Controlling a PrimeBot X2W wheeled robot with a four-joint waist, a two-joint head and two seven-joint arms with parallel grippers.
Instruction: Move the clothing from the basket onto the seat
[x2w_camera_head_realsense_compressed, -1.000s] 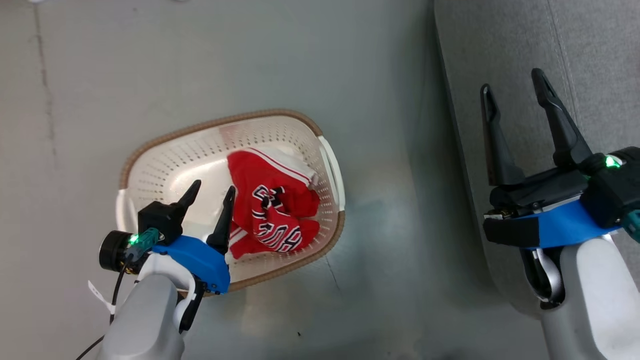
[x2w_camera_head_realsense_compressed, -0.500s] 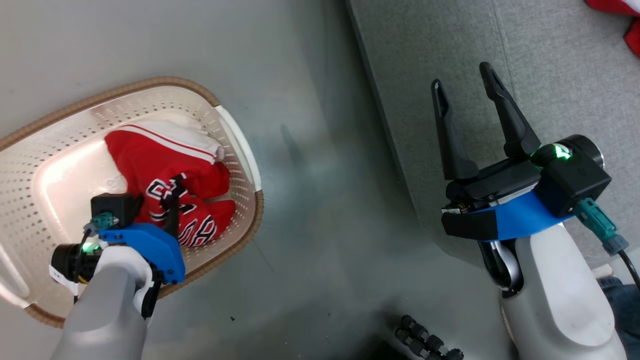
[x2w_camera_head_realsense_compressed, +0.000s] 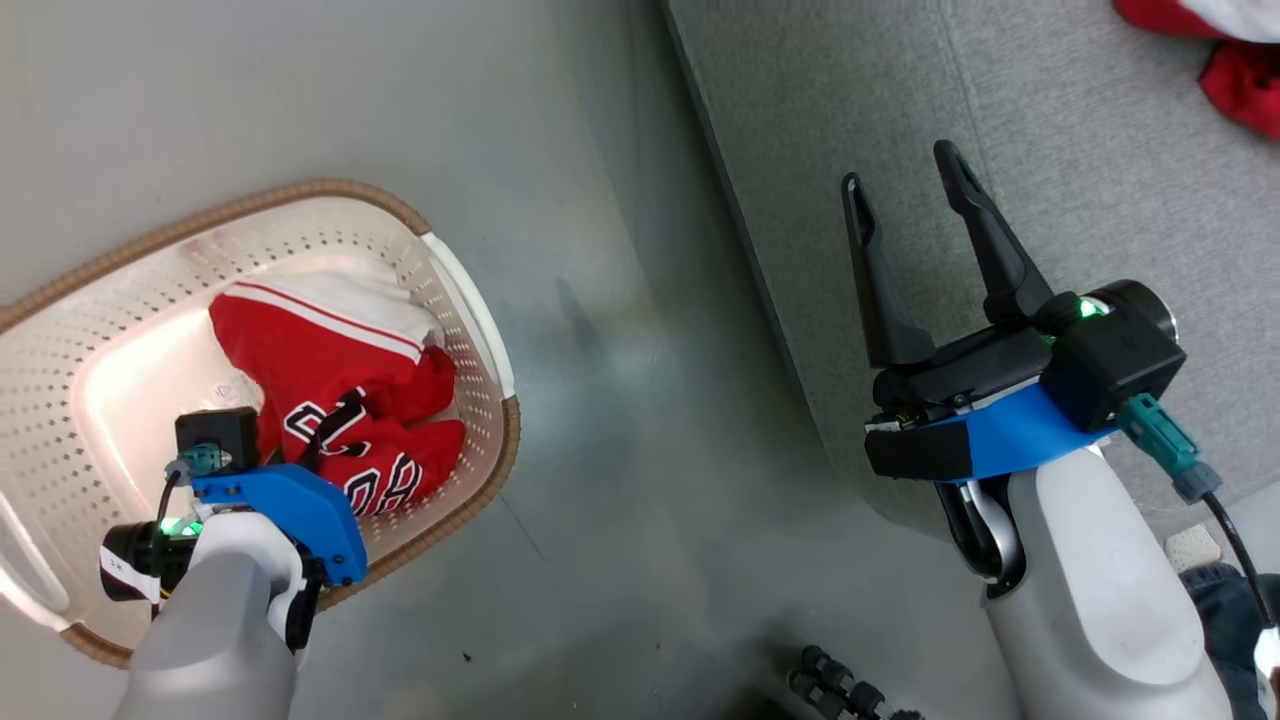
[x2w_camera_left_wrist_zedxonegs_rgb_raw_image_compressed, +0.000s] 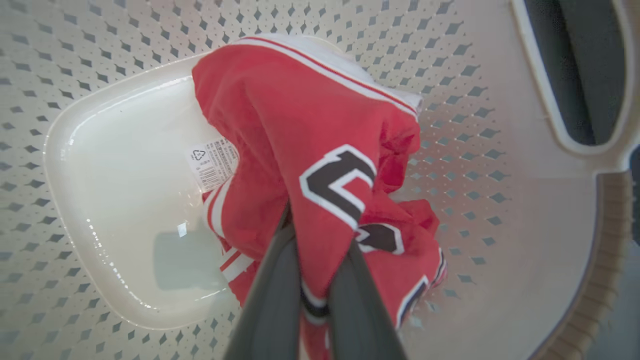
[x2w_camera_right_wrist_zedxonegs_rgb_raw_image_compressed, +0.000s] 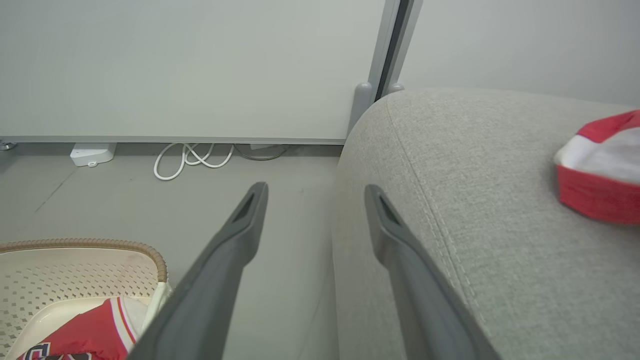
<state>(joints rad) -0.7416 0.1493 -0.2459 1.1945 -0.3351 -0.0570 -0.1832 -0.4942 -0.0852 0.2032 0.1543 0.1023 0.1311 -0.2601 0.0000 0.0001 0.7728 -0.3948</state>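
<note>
A red garment with black-and-white lettering (x2w_camera_head_realsense_compressed: 310, 340) lies crumpled in the cream perforated basket (x2w_camera_head_realsense_compressed: 300, 190) on the floor. My left gripper (x2w_camera_head_realsense_compressed: 330, 425) reaches down into the basket, shut on a fold of this clothing. In the left wrist view the red fabric (x2w_camera_left_wrist_zedxonegs_rgb_raw_image_compressed: 300, 115) is pinched between the two closed fingers of the left gripper (x2w_camera_left_wrist_zedxonegs_rgb_raw_image_compressed: 320, 235) inside the basket. My right gripper (x2w_camera_head_realsense_compressed: 900, 170) hangs open and holds nothing over the edge of the grey seat (x2w_camera_head_realsense_compressed: 1050, 150). A second red and white garment (x2w_camera_head_realsense_compressed: 1230, 80) lies on the seat at the far right.
In the right wrist view the right gripper (x2w_camera_right_wrist_zedxonegs_rgb_raw_image_compressed: 315, 190) points along the seat's rounded edge (x2w_camera_right_wrist_zedxonegs_rgb_raw_image_compressed: 450, 175), with the garment (x2w_camera_right_wrist_zedxonegs_rgb_raw_image_compressed: 600, 170) on top. A white cable (x2w_camera_right_wrist_zedxonegs_rgb_raw_image_compressed: 190, 157) and a small white box (x2w_camera_right_wrist_zedxonegs_rgb_raw_image_compressed: 92, 152) lie by the wall. A black ridged object (x2w_camera_head_realsense_compressed: 840, 685) sits on the floor.
The head camera has swung to the right. My left gripper went down into the basket and closed from open onto the red garment. The right gripper stayed open.
</note>
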